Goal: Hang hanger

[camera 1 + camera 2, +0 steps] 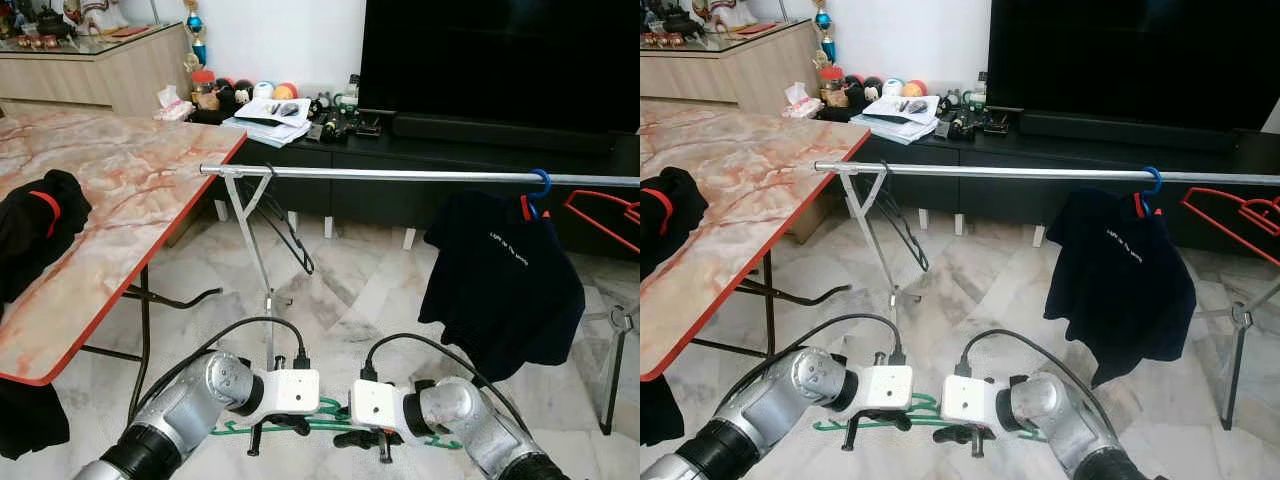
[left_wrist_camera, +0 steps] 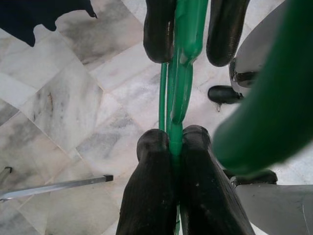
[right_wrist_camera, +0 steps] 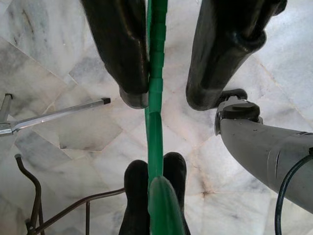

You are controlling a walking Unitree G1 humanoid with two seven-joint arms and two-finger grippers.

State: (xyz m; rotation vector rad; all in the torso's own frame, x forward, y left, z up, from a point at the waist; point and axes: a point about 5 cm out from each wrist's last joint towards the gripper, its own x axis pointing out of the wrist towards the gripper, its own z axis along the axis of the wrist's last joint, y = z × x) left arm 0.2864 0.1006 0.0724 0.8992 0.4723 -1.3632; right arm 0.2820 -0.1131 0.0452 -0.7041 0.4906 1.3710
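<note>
hanger [image 1: 335, 415] – green, held low between both arms, well below the rail [image 1: 400, 175] | left gripper [image 2: 172, 161] – clenched on it | right gripper [image 3: 166, 98] – fingers straddle it, gap on one side, loose | risk: hanger twists or slips on the lift; hook may snag the shirt [image 1: 505, 280]
</note>
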